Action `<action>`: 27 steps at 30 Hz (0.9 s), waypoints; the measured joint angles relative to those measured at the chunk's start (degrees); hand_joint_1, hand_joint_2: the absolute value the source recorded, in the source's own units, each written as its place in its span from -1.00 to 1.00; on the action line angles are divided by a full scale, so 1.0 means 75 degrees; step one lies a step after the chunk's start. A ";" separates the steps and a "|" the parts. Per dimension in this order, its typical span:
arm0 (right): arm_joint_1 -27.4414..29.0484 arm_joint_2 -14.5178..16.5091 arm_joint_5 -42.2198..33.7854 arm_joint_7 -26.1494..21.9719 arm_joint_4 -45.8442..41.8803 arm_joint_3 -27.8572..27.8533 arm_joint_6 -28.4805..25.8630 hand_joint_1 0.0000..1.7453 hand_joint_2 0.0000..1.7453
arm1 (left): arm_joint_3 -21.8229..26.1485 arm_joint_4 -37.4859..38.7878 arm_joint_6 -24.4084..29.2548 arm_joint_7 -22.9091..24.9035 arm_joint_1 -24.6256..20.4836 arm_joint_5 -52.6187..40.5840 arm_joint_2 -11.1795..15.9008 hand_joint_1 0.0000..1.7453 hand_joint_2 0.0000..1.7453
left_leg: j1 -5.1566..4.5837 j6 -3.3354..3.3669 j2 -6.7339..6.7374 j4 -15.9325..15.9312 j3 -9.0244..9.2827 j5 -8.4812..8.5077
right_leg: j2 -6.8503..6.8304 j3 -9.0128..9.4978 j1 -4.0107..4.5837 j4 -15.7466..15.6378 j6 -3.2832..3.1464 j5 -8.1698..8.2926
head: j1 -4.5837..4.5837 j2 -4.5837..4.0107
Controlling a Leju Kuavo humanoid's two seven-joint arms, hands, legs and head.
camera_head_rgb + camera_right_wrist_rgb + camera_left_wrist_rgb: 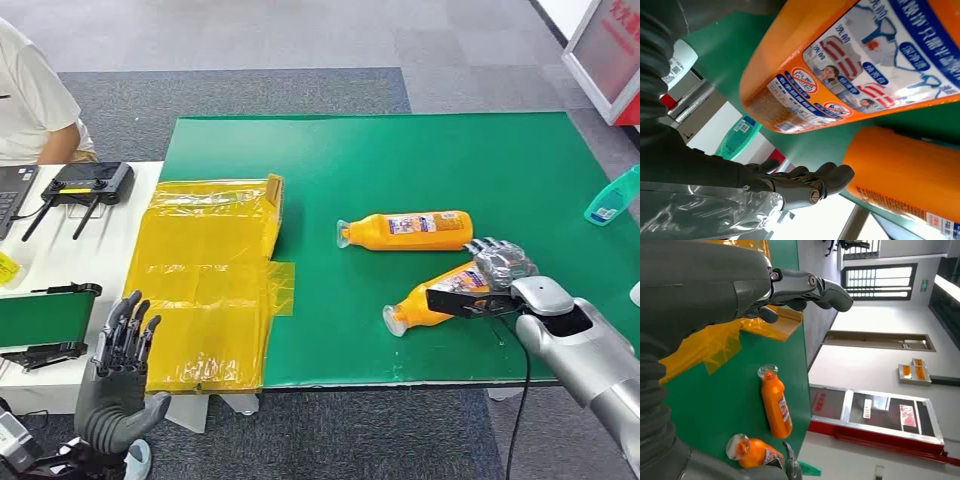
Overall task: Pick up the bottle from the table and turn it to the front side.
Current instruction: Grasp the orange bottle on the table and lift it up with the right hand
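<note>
Two orange bottles lie on their sides on the green table [340, 160]. The far bottle [407, 231] [776, 407] lies apart from my hands, label up. Tilted toward the front edge, the near bottle [419, 303] [753, 452] has my right hand [494, 272] over its base end, thumb along the near side and fingers on the far side. Seen from the right wrist, a labelled orange bottle [851, 65] looms close, and a strip of green separates it from a dark finger [810, 185]. My left hand [121, 370] [791, 287] hovers empty with fingers spread, off the table's front left corner.
Yellow plastic-wrapped packing [204, 280] covers the table's left end. A teal bottle [611, 197] [738, 137] lies at the right edge. At the left is a white table with a controller [87, 183] and a green-screened tablet [45, 315], and a person [30, 100] sits behind it.
</note>
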 joint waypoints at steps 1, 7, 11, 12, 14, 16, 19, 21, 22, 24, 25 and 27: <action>-0.0011 0.0007 -0.0008 -0.0001 0.0028 0.0017 0.0001 -1.00 1.00 | 0.0000 0.0000 0.0000 0.0001 0.0000 0.0000 0.0002 -1.00 1.00 | 0.0000 0.0000 0.0000 0.0000 0.0000 0.0000 | 0.0000 0.0000 0.0000 0.0000 0.0000 0.0000 | 0.0001 0.0000; -0.0149 0.0046 -0.0153 -0.0084 0.0297 0.0289 0.0019 -1.00 1.00 | 0.0000 0.0000 -0.0002 0.0004 0.0002 0.0028 0.0016 -1.00 1.00 | 0.0000 0.0000 0.0000 0.0000 -0.0001 0.0000 | -0.0001 0.0000 0.0000 0.0000 0.0000 0.0000 | 0.0000 0.0000; -0.0282 0.0091 -0.0243 -0.0117 0.0504 0.0528 0.0119 -1.00 1.00 | -0.0005 0.0000 -0.0023 0.0004 -0.0006 0.0047 0.0029 -1.00 1.00 | 0.0000 0.0000 -0.0001 0.0000 -0.0001 0.0000 | 0.0000 -0.0003 0.0000 0.0000 0.0000 0.0001 | 0.0000 0.0000; -0.0319 0.0104 -0.0260 -0.0122 0.0563 0.0593 0.0135 -1.00 1.00 | -0.0008 0.0000 -0.0027 0.0004 -0.0008 0.0048 0.0034 -1.00 1.00 | 0.0000 0.0000 0.0000 0.0000 -0.0001 0.0000 | -0.0001 -0.0003 0.0000 0.0000 -0.0001 0.0001 | 0.0000 0.0000; -0.0366 0.0122 -0.0281 -0.0132 0.0651 0.0705 0.0153 -1.00 1.00 | -0.0012 0.0000 -0.0029 0.0002 -0.0011 0.0048 0.0043 -1.00 1.00 | 0.0000 0.0000 0.0000 0.0000 -0.0001 0.0001 | -0.0001 -0.0003 0.0000 0.0000 -0.0001 0.0001 | 0.0000 0.0000; -0.0379 0.0134 -0.0291 -0.0137 0.0697 0.0779 0.0159 -1.00 1.00 | -0.0012 0.0000 -0.0040 0.0002 -0.0011 0.0068 0.0049 -1.00 1.00 | 0.0000 0.0000 0.0000 0.0000 -0.0001 0.0000 | -0.0001 -0.0003 0.0000 0.0000 -0.0001 0.0001 | 0.0000 0.0000; -0.0425 0.0149 -0.0358 -0.0138 0.0773 0.0861 0.0189 -1.00 1.00 | -0.0018 0.0000 -0.0255 0.0002 -0.0011 0.0373 0.0060 -1.00 1.00 | 0.0000 0.0000 0.0000 0.0000 -0.0001 0.0000 | 0.0000 -0.0003 0.0000 0.0000 -0.0001 0.0001 | 0.0000 0.0000; -0.0499 0.0158 -0.0428 -0.0146 0.0854 0.0929 0.0251 -1.00 1.00 | -0.0028 0.0000 -0.0487 0.0002 -0.0010 0.0683 0.0077 -1.00 1.00 | 0.0000 0.0000 0.0000 0.0000 0.0000 0.0001 | -0.0001 -0.0003 0.0000 0.0000 0.0000 0.0001 | 0.0000 0.0000; -0.0540 0.0162 -0.0458 -0.0154 0.0902 0.0968 0.0288 -0.87 1.00 | -0.0031 0.0000 -0.0575 0.0000 -0.0010 0.0786 0.0086 -1.00 1.00 | 0.0000 0.0000 0.0000 0.0000 0.0000 0.0001 | -0.0001 -0.0003 0.0000 0.0000 0.0000 0.0001 | 0.0000 0.0000; -0.0619 0.0163 -0.0497 -0.0184 0.0992 0.1054 0.0345 0.00 1.00 | -0.0036 0.0000 -0.0659 -0.0001 -0.0008 0.0863 0.0102 -1.00 1.00 | 0.0000 0.0000 0.0000 0.0000 0.0000 0.0001 | -0.0001 -0.0003 0.0000 0.0000 0.0001 0.0002 | -0.0001 0.0000; -0.0654 0.0163 -0.0514 -0.0203 0.1033 0.1099 0.0362 0.47 1.00 | -0.0037 0.0000 -0.0678 0.0000 -0.0008 0.0879 0.0110 -1.00 1.00 | 0.0000 0.0000 0.0000 0.0000 0.0001 0.0002 | 0.0000 -0.0002 0.0000 0.0000 0.0002 0.0003 | -0.0001 0.0000; -0.0707 0.0160 -0.0557 -0.0240 0.1101 0.1189 0.0363 0.86 1.00 | -0.0038 0.0000 -0.0691 0.0002 -0.0007 0.0890 0.0127 -1.00 1.00 | 0.0000 0.0001 0.0000 0.0000 0.0002 0.0003 | 0.0000 -0.0002 0.0000 0.0000 0.0003 0.0004 | -0.0001 0.0000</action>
